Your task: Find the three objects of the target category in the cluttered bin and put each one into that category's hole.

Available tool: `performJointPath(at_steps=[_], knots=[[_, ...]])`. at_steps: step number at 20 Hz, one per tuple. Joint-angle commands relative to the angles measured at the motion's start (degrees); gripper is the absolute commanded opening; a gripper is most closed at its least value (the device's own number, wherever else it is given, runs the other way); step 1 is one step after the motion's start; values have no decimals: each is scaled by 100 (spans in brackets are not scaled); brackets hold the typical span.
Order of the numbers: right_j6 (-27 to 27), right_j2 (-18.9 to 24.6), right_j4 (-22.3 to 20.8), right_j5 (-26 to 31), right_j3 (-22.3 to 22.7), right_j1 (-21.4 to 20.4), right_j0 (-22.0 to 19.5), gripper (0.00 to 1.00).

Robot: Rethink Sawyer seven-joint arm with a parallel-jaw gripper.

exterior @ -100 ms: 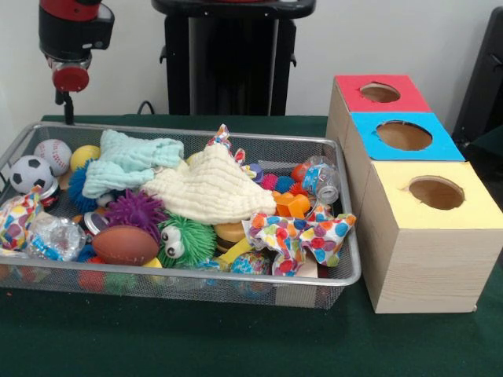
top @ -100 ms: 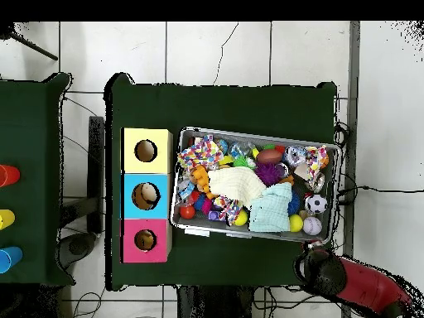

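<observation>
A wire mesh bin [exterior @ -100 ms: 338,196] [top @ -100 ms: 331,147] holds a heap of toys. At its left end lie a baseball [exterior @ -100 ms: 53,154], a soccer ball [exterior @ -100 ms: 30,172], a yellow ball [exterior @ -100 ms: 84,155] and a brown toy football [exterior @ -100 ms: 124,245]. A mint cloth [exterior @ -100 ms: 130,161] and a cream cloth [exterior @ -100 ms: 211,188] cover the middle. To the right stand three wooden boxes with round holes: red top [exterior @ -100 ms: 377,93], blue top [exterior @ -100 ms: 402,135], yellow top [exterior @ -100 ms: 436,192]. My gripper [exterior @ -100 ms: 69,106] [top @ -100 ms: 320,270] hangs outside the bin, behind its far left corner, holding nothing that I can see.
Also in the bin are a purple spiky ball [exterior @ -100 ms: 135,210], a green fuzzy toy with eyes [exterior @ -100 ms: 185,239], orange blocks [exterior @ -100 ms: 292,204], a polka-dot fabric toy [exterior @ -100 ms: 302,236] and clear plastic pieces [exterior @ -100 ms: 322,179]. Green cloth covers the table [exterior @ -100 ms: 236,338]. Coloured cups [top @ -100 ms: 7,175] stand on a second table.
</observation>
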Motion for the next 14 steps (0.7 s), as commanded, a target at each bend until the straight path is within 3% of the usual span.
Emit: performJointPath(at_steps=[1, 11, 14], knots=[[-1147, 1084, 164, 1106, -384, -339, -108, 100], [-1406, 1446, 140, 1956, -167, -899, -388, 100], [-1307, 1479, -15, 1850, -180, -894, -392, 100]])
